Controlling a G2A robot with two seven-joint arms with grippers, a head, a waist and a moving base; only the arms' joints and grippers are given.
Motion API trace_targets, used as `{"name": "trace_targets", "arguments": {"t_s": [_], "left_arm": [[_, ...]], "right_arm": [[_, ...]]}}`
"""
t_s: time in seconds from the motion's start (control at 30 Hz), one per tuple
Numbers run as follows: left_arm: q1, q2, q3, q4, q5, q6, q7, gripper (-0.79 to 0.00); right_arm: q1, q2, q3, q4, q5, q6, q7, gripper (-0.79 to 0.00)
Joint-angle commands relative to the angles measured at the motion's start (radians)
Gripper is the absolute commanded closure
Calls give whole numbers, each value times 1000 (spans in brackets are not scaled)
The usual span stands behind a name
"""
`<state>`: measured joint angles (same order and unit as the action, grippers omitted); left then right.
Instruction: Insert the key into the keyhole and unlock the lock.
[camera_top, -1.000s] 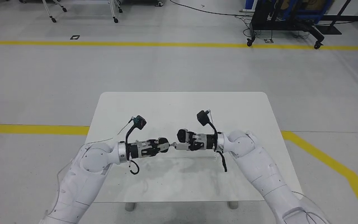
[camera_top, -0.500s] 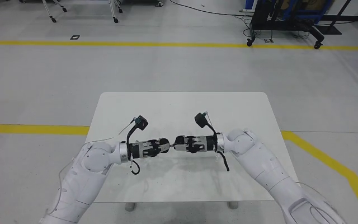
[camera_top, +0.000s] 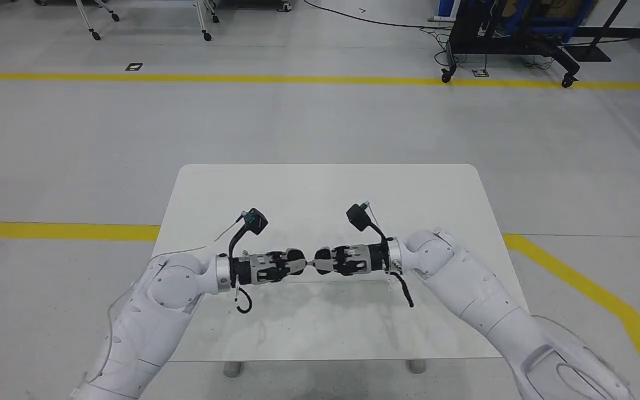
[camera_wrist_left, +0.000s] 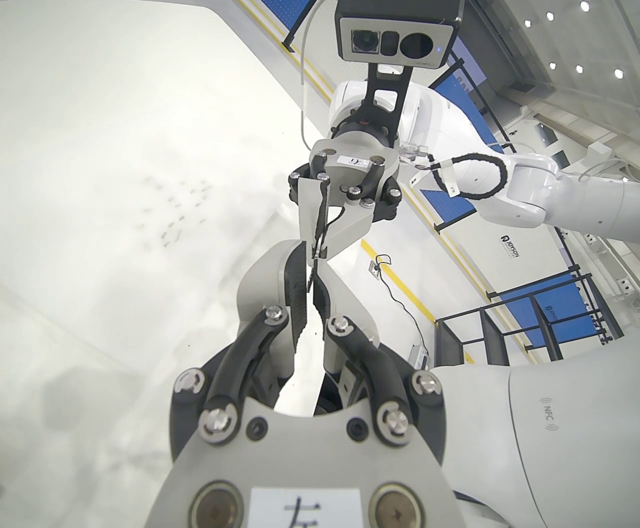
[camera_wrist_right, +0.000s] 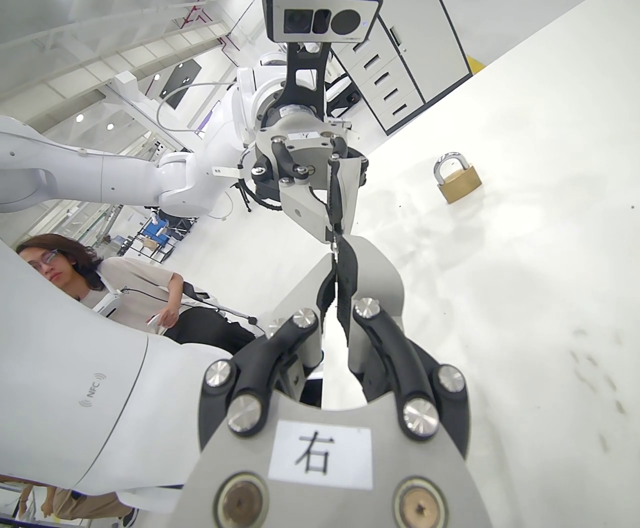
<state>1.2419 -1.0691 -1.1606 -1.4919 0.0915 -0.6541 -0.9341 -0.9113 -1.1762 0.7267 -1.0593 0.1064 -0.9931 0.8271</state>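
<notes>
left gripper (camera_wrist_left: 312, 274): fingers pressed together on a thin sliver of metal, the key (camera_wrist_left: 316, 253), which the pads mostly hide.
right gripper (camera_wrist_right: 340, 261): tip to tip with the left gripper and raised above the surface (camera_wrist_right: 505, 310); its fingers are also pinched shut on the key.
key: in the air between the two tips, off the surface.
lock (camera_wrist_right: 457, 179): a brass padlock with a silver shackle, lying on the white surface well apart from both grippers, nothing touching it.
</notes>
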Motion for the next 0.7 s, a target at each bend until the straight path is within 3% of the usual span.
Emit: {"name": "trace_targets", "arguments": {"t_s": [0.0,0.3,0.47,0.67], "left_arm": [[-1,1,1,3,7,12,11,-785],[-5,5,-22,4,5,36,87,-785],[2,9,-46,2,-5,38,112,-785],[2,9,-46,2,-5,38,112,-785]], "right_arm": [[6,4,-11,4,7,-5,-5,0],[8,36,24,22,47,-19,-22,0],[-53,81,146,-13,33,-19,-57,0],[-213,142,351,-150,-35,-19,-156,0]]}}
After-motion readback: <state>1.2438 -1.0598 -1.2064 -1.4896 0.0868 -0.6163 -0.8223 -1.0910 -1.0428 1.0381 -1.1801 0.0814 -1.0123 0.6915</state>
